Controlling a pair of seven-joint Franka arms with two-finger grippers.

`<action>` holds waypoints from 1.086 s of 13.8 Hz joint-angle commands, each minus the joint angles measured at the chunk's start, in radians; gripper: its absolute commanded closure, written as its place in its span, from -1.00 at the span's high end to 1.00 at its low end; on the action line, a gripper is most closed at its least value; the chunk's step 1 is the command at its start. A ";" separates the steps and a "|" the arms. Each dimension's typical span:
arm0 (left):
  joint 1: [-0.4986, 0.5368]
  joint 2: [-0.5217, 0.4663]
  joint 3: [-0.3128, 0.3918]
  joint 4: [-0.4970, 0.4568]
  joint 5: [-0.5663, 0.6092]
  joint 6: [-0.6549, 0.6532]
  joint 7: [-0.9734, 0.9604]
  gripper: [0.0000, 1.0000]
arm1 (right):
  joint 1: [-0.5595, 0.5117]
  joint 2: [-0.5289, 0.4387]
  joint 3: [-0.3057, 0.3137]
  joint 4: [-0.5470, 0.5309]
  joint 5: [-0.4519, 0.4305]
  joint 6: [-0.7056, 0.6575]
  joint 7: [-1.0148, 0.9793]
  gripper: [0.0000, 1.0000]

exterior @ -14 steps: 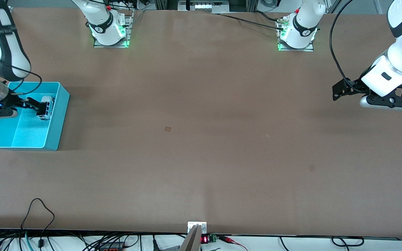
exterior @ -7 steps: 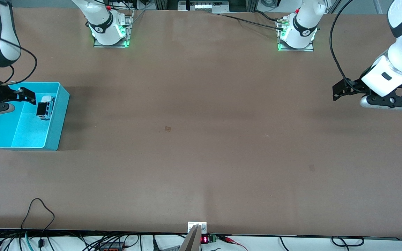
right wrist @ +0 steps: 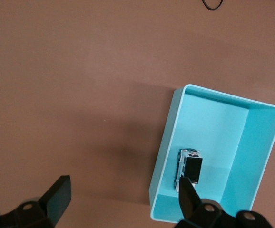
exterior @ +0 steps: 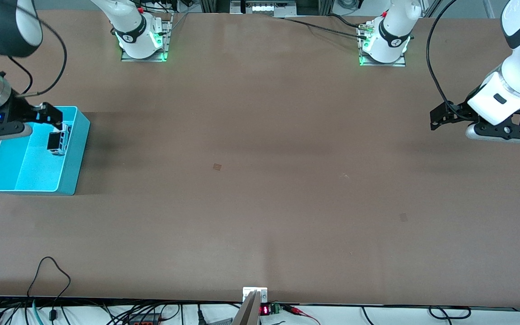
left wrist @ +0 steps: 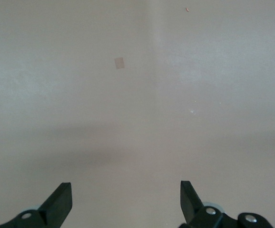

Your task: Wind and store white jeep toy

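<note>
The white jeep toy (exterior: 58, 141) with its black rear roof lies inside the turquoise bin (exterior: 74, 158), close to the wall that faces the table's middle. It also shows in the right wrist view (right wrist: 190, 169) inside the bin (right wrist: 259, 142). My right gripper (exterior: 48, 113) is open and empty, up in the air over the bin's edge nearest the robot bases; in its wrist view (right wrist: 123, 197) the jaws stand wide apart. My left gripper (exterior: 440, 118) is open and empty, waiting over bare table at the left arm's end (left wrist: 125, 199).
The brown table (exterior: 260, 180) holds only the bin, at the right arm's end. The two robot bases (exterior: 142, 40) (exterior: 384, 45) stand along the table's edge farthest from the front camera. Cables (exterior: 52, 280) lie along the nearest edge.
My right gripper has left the jeep in the bin and risen away toward the robot bases. The left arm has not moved.
</note>
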 commanded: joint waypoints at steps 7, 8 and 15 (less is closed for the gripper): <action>-0.002 0.007 0.000 0.023 -0.004 -0.019 -0.009 1.00 | 0.031 -0.009 -0.012 0.183 0.100 -0.114 0.057 1.00; -0.002 0.007 0.000 0.023 -0.004 -0.019 -0.009 1.00 | 0.038 -0.007 -0.012 0.201 0.102 -0.132 0.073 1.00; -0.002 0.007 0.000 0.023 -0.004 -0.019 -0.009 1.00 | 0.057 0.011 -0.015 0.313 0.102 -0.226 0.127 1.00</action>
